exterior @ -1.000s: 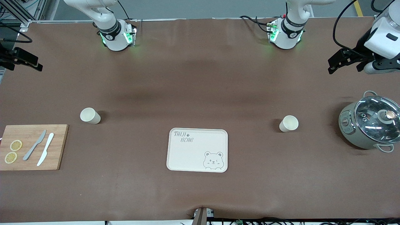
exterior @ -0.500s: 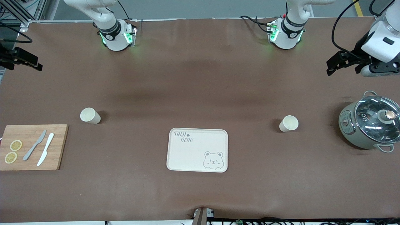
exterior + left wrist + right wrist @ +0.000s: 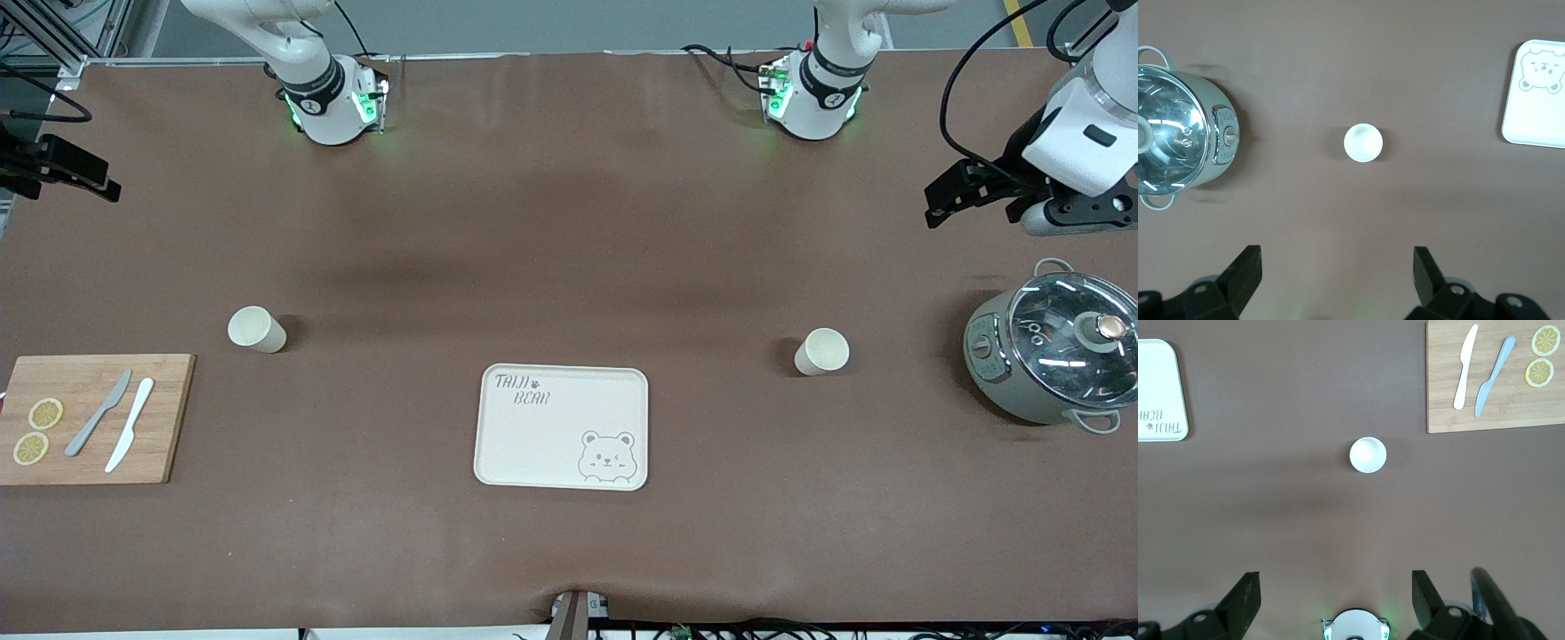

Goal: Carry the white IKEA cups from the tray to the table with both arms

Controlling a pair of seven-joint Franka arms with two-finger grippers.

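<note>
Two plain cream cups upright on table: one [image 3: 257,329] at 10 o'clock from tray [image 3: 562,428], near cutting board [image 3: 89,418]; other [image 3: 821,350] at 2 o'clock, pot [image 3: 1049,356] beside. Left gripper [image 3: 965,188], right gripper [image 3: 62,169] aloft over table ends, fingers spread wide, empty.

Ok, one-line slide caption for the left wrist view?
Open left gripper high over a white IKEA cup, between pot and bear-print tray.

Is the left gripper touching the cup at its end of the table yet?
Apart. The left wrist view shows the left gripper open, with bare table between its fingertips and the white cup; nothing is held.
</note>
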